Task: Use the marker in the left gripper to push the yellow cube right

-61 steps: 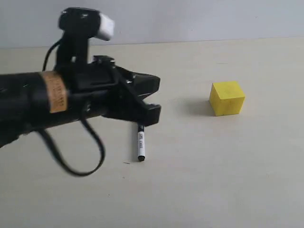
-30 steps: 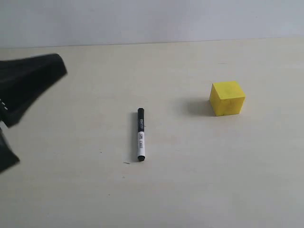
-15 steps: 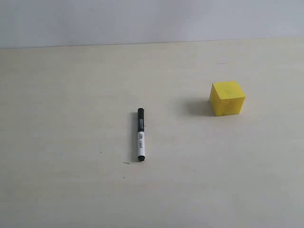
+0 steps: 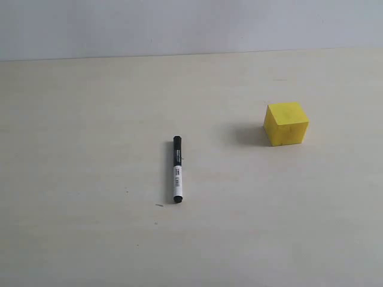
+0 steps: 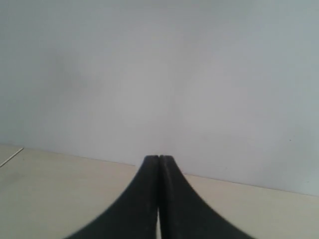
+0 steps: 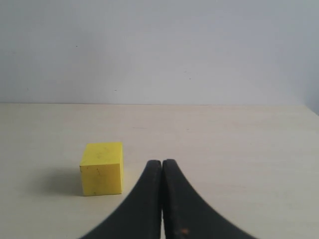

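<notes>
The marker (image 4: 177, 170) lies flat on the pale table, black cap end pointing away, well left of the yellow cube (image 4: 286, 124). No arm or gripper shows in the exterior view. In the left wrist view my left gripper (image 5: 159, 158) is shut with nothing between its fingers, facing the wall; neither marker nor cube shows there. In the right wrist view my right gripper (image 6: 162, 162) is shut and empty, with the yellow cube (image 6: 101, 168) on the table a little ahead of it and off to one side.
The pale table (image 4: 90, 239) runs back to a grey-white wall (image 4: 191, 24). The far table edge meets the wall in the left wrist view (image 5: 259, 185). Nothing else stands on the table.
The left arm, which hung over the marker two seconds ago, pulled away to the left and left the exterior view. The marker stays lying on the table; the cube has not moved.
</notes>
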Robot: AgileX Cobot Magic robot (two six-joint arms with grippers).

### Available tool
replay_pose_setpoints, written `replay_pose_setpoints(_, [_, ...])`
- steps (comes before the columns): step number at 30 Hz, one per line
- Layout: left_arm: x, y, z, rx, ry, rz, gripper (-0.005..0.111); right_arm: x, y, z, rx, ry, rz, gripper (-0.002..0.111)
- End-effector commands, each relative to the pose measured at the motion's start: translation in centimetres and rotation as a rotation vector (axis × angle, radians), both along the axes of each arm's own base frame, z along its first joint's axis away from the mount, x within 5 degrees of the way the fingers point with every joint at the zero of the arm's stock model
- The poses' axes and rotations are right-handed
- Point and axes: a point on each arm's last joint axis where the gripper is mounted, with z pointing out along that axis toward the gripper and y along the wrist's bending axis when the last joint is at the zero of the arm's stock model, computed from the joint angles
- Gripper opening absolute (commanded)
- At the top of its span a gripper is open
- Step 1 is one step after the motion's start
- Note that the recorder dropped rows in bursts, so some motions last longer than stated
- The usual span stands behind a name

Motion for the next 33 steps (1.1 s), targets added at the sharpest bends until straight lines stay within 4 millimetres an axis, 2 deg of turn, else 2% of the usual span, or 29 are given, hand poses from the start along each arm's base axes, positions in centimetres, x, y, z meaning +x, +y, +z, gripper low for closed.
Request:
replay_pose_setpoints(1, [-0.2, 0.2, -0.5, 0.008, 0.037, 0.02, 0.0, 0.0, 0.0, 0.0, 0.004, -0.015, -0.003, 0.0])
replay_pose_setpoints(13, [-0.2, 0.4, -1.1, 0.025, 0.101, 0.046, 0.0, 0.0, 0.0, 0.0, 0.004, -0.015, -0.003, 0.0])
replay_pose_setpoints(28, [0.2, 0.5, -3.2, 0.046, 0.168, 0.051, 0.0, 0.0, 0.0, 0.0, 0.004, -0.015, -0.003, 0.0])
replay_pose_setpoints(33, [0.4, 0.0, -3.4, 0.087, 0.143, -0.003, 0.0, 0.0, 0.0, 0.0, 0.004, -0.015, -0.003, 0.0])
